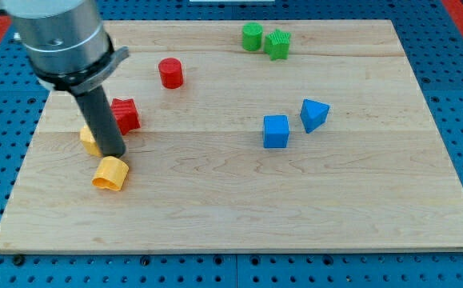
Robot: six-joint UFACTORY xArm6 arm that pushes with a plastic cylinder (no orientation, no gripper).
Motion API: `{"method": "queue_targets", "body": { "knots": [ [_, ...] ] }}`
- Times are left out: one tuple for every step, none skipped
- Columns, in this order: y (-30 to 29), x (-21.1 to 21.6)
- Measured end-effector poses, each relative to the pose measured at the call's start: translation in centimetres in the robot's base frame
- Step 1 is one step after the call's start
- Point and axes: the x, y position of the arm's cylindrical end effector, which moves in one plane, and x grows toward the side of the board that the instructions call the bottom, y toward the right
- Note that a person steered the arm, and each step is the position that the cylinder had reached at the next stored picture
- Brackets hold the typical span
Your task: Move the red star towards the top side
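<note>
The rod's tip (113,154) rests on the wooden board (239,216), carrying nothing. The red star (125,114) sits just up-right of it, beside the rod. A yellow heart-shaped block (109,174) lies immediately below. No legible markings anywhere.

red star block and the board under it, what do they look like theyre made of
The red star, just right of my tip, looks like matte plastic, possibly 3D-printed or painted: flat, even colour, no grain, no glare. I can't be sure which.

The board looks like pale unvarnished or lightly sealed wood: lengthwise grain lines, faint seams between planks, only a soft sheen.
</note>
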Motion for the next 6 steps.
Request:
{"method": "queue_targets", "body": {
  "knots": [
    [0.0,-0.3],
    [1.7,-0.8],
    [1.7,-2.2],
    [1.7,-4.5],
    [2.0,-5.8],
    [7.0,-3.1]
  ]
}}
